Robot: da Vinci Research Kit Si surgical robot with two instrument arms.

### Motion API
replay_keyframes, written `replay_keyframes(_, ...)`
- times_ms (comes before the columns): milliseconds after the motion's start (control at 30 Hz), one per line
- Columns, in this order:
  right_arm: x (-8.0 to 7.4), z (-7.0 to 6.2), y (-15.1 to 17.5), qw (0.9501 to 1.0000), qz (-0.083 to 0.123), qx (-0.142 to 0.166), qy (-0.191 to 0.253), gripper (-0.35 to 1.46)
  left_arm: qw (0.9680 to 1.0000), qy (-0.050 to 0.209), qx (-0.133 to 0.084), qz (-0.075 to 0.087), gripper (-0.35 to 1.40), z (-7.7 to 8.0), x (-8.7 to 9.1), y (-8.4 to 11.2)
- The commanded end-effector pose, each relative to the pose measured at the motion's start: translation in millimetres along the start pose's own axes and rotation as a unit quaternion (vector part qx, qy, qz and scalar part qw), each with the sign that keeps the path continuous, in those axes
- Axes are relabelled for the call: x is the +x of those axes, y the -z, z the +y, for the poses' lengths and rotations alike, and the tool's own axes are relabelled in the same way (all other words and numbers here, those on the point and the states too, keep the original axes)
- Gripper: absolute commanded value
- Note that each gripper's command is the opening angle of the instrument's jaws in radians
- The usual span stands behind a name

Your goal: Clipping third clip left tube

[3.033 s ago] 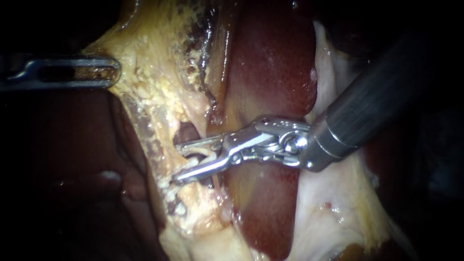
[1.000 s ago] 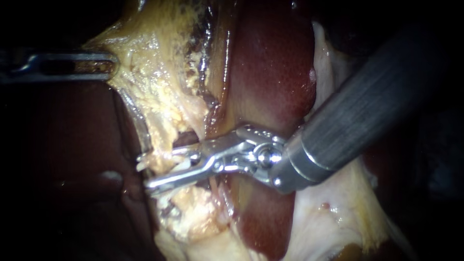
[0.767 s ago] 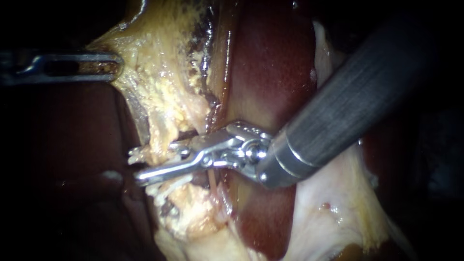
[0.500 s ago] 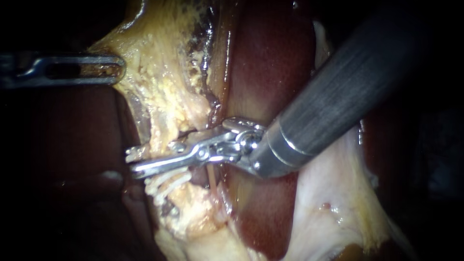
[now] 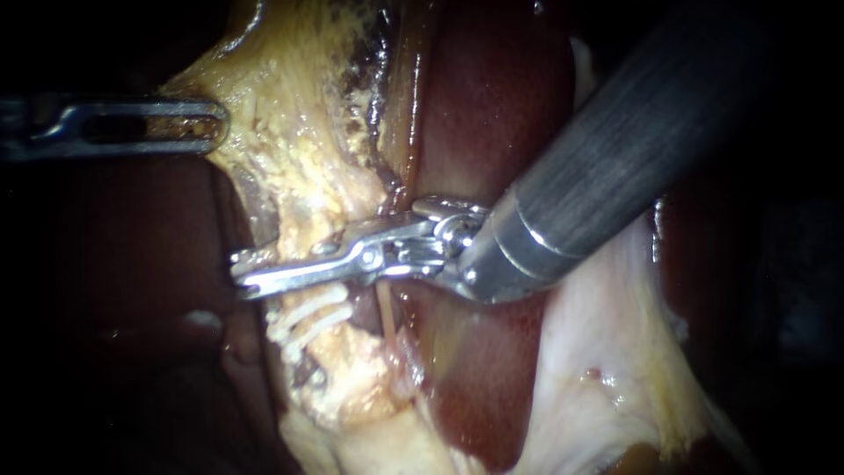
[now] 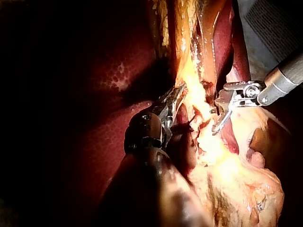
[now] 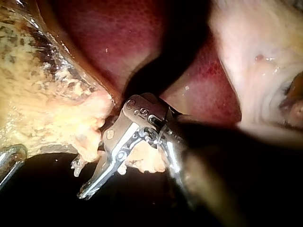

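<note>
At the middle of the endoscope view, the right instrument (image 5: pixel 242 274) is reaching in from the upper right, its shaft crossing the dark red liver (image 5: pixel 492 114). Its hand is lying across the left tube (image 5: pixel 290 233), which is running down through yellow fatty tissue (image 5: pixel 299 132). The hand's two jaws are standing slightly apart, with a gap showing at their tips and the tube's tissue passing between them. Whether both are pressing on it is not showing. Just below the lower jaw, three white clips (image 5: pixel 303 317) are sitting side by side on the same strand. A thin pinkish tube (image 5: pixel 385 310) is hanging just beside them, nearer the liver.

At the upper left, the left instrument (image 5: pixel 207 129) is coming in level. Its slotted hand is closed on the edge of the yellow fatty tissue, which is showing through the slot. The left wrist view is showing this hand (image 6: pixel 179 92) clamped on the yellow strand, with the right instrument (image 6: pixel 218 125) near it on the strand's far side. In the right wrist view, lumps of yellow tissue are sitting between and around the right instrument's (image 7: pixel 80 182) jaws.

Pale membrane (image 5: pixel 607 352) is spreading under the right shaft. A grey ribbed surface (image 6: pixel 270 23) is showing beyond the tissue in the left wrist view; elsewhere the surroundings are lying in darkness.
</note>
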Motion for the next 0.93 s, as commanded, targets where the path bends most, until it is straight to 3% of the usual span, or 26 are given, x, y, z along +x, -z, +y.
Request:
replay_keyframes(33,0.0,0.2,0.1,1.0,0.002,-0.002,0.0,0.31,1.0,0.0,0.001,0.0,-0.35,0.0,0.0,0.0)
replay_keyframes(133,0.1,0.5,0.3,0.9999,0.007,-0.008,-0.002,0.22,1.0,0.0,0.001,0.0,-0.35,0.0,0.0,-0.1)
replay_keyframes(233,-0.1,0.5,1.0,0.9999,0.008,-0.01,0.001,-0.35,1.0,0.0,0.001,0.0,-0.35,0.0,0.1,-0.1)
replay_keyframes(500,-0.9,0.5,1.3,0.9999,-0.011,0.003,0.006,-0.35,1.0,0.0,0.001,0.0,-0.35,0.0,0.1,-0.1)
replay_keyframes(933,-1.3,0.8,1.2,0.9999,-0.011,0.002,0.007,-0.35,1.0,0.0,0.001,0.0,-0.35,0.0,0.1,-0.1)
